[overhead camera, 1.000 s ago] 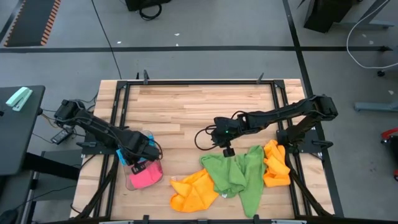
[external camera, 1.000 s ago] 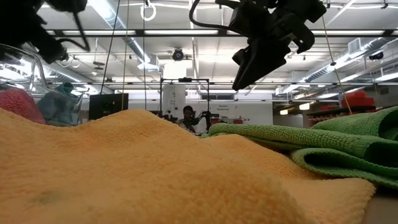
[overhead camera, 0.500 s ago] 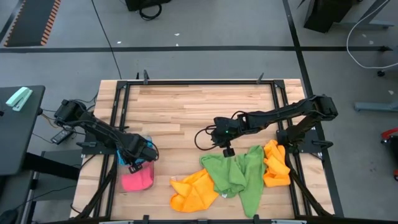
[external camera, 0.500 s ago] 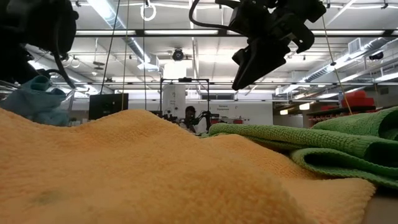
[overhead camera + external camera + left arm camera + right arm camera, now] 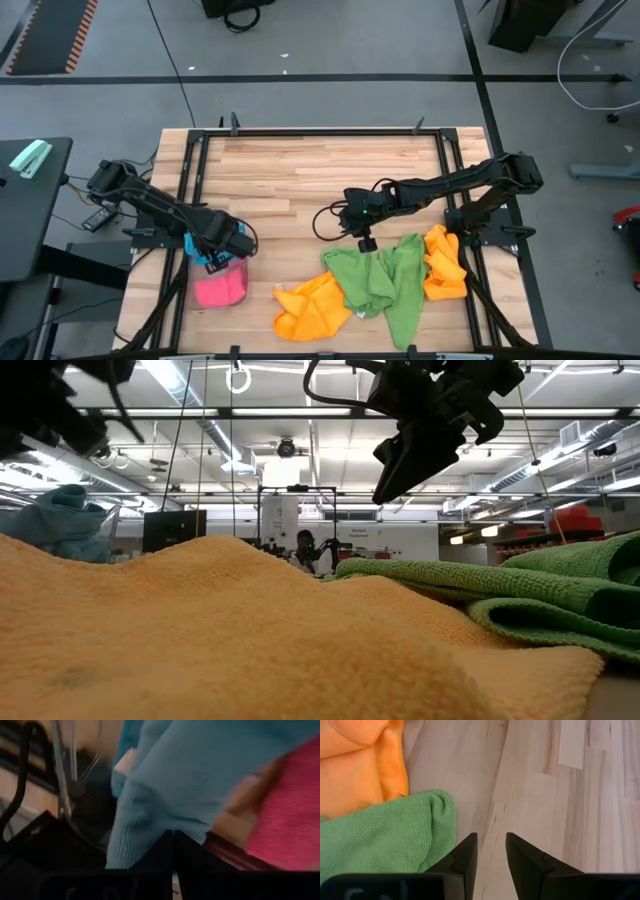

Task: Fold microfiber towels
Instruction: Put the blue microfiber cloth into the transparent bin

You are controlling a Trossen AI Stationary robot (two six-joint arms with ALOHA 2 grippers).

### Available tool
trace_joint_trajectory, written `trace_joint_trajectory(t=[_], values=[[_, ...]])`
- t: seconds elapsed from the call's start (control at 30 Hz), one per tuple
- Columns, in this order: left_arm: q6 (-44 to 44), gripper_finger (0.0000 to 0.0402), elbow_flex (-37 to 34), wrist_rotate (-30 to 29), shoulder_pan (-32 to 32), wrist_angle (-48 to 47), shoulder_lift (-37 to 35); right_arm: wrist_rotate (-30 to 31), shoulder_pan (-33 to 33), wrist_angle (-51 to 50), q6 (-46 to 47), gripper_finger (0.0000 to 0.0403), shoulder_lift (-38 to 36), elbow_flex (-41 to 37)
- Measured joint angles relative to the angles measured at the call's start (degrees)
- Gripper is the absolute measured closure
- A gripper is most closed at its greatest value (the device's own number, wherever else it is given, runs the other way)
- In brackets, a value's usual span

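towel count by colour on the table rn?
Orange towels: 2, one at the front, one by the right edge
Green towel: 1 heap; cannot tell if it is more than one cloth
Pink towel: 1
Blue towel: 1, pinched in the left gripper
Total: 5
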Motion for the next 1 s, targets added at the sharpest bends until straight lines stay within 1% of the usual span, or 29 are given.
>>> trace_joint_trajectory(t=[0.1, 0.2, 0.37, 0.47, 0.53, 0.63, 0.8, 0.93, 1.0], values=[[0.9, 0.0380, 1.7, -0.6, 0.0, 0.7, 0.0, 0.0, 0.0, 0.0, 0.1, 0.0293, 0.0, 0.0], [1.0, 0.0374, 1.1, -2.3, 0.0, 0.9, 0.0, 0.0, 0.0, 0.0, 0.1, 0.0293, 0.0, 0.0], [1.0, 0.0371, -4.1, -2.6, -0.1, 4.7, 0.0, 0.0, 0.0, 0.0, 0.1, 0.0293, 0.0, 0.0], [1.5, 0.0377, -8.0, -2.9, 0.3, 6.5, 0.0, 0.0, 0.0, 0.0, 0.1, 0.0293, 0.0, 0.0], [1.0, 0.0383, -10.1, -1.9, 0.3, 7.7, 0.0, 0.0, 0.0, 0.0, 0.1, 0.0293, 0.0, 0.0], [0.9, 0.0388, -11.4, 0.4, 0.3, 9.0, 0.0, 0.0, 0.0, 0.0, 0.1, 0.0293, 0.0, 0.0], [0.4, 0.0383, -9.7, 0.6, 0.7, 7.8, 0.0, 0.0, 0.0, 0.6, -0.3, 0.0293, 0.0, 0.0], [0.7, 0.0368, -6.6, -3.5, 0.6, 5.7, 0.0, 0.0, 0.0, 0.9, -0.3, 0.0293, 0.0, 0.0], [0.9, 0.0353, -5.1, -7.1, 0.6, 3.4, 0.0, 0.0, 0.0, 0.9, 0.0, 0.0293, 0.0, 0.0]])
